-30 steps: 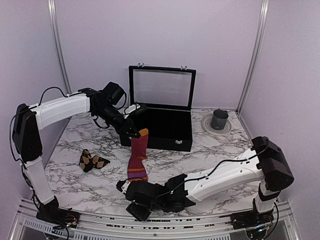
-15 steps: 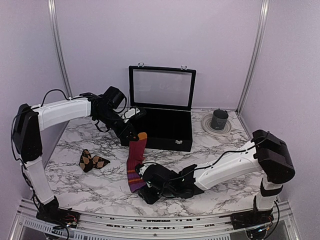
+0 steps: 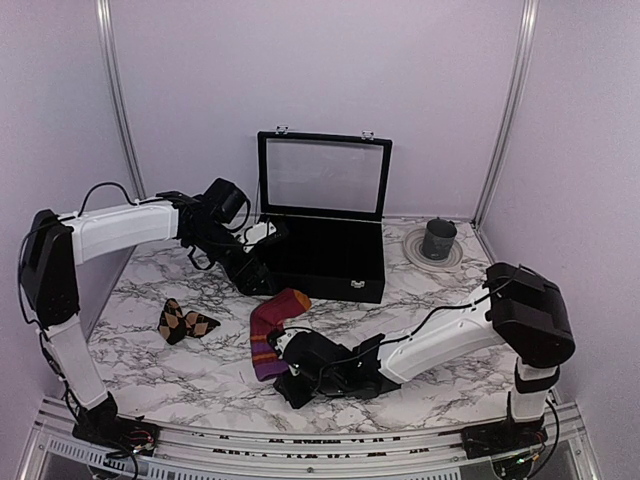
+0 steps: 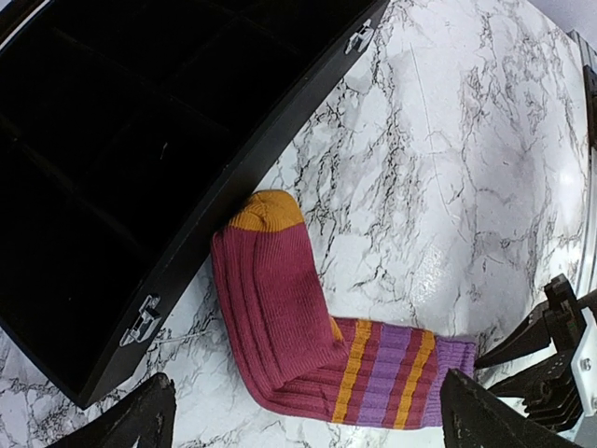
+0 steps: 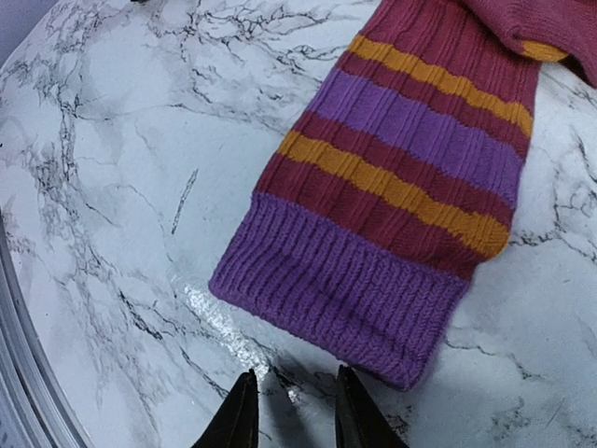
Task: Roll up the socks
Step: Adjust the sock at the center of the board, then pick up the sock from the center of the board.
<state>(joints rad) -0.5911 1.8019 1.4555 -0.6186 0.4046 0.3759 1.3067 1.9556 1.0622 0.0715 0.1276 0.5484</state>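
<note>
The magenta-red sock (image 3: 270, 325) lies bent on the marble table, orange toe (image 4: 266, 210) next to the box and purple cuff (image 5: 340, 289) toward the near edge. My left gripper (image 3: 258, 283) hovers above it, jaws wide open and empty; its fingers (image 4: 149, 420) flank the sock in the left wrist view. My right gripper (image 5: 295, 373) rests low on the table just short of the purple cuff, jaws a narrow gap apart with only bare marble between them. The dark argyle sock (image 3: 185, 322) lies crumpled at the left, apart from both grippers.
An open black case (image 3: 330, 287) with its glass lid (image 3: 322, 175) raised stands behind the sock, and its front wall (image 4: 233, 177) is close to the toe. A dark cup on a round plate (image 3: 438, 240) sits at the back right.
My left gripper has opened and let go of the magenta sock, whose raised end dropped onto the table. The right gripper's jaws have narrowed and it moved down beside the cuff.
</note>
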